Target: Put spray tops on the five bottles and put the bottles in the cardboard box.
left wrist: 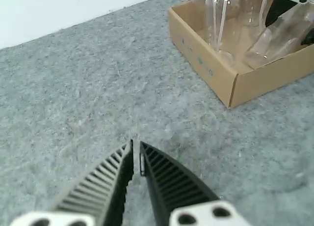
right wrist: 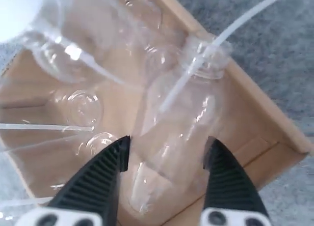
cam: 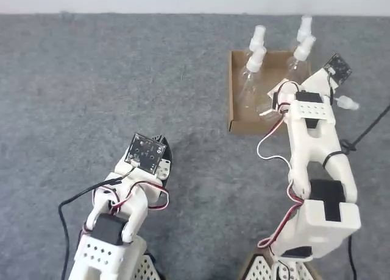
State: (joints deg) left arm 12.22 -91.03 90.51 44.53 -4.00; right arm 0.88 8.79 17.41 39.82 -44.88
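The cardboard box (cam: 231, 91) sits at the far right of the grey felt. Several clear bottles with white spray tops (cam: 259, 36) stand in it. My right gripper (right wrist: 167, 147) hangs over the box, shut on a tilted clear bottle (right wrist: 181, 123) whose neck leans on the box rim (right wrist: 260, 103). A thin tube (right wrist: 245, 19) runs out of that neck, and a white spray head (cam: 347, 101) pokes out past the box's right side. My left gripper (left wrist: 136, 146) rests shut and empty low over the felt at the near left (cam: 163, 147), well away from the box (left wrist: 206, 59).
The right arm (cam: 314, 152) and its cables stretch from the near edge to the box. Bare grey felt (cam: 122, 79) covers the left and middle of the table. A pale wall runs along the far edge.
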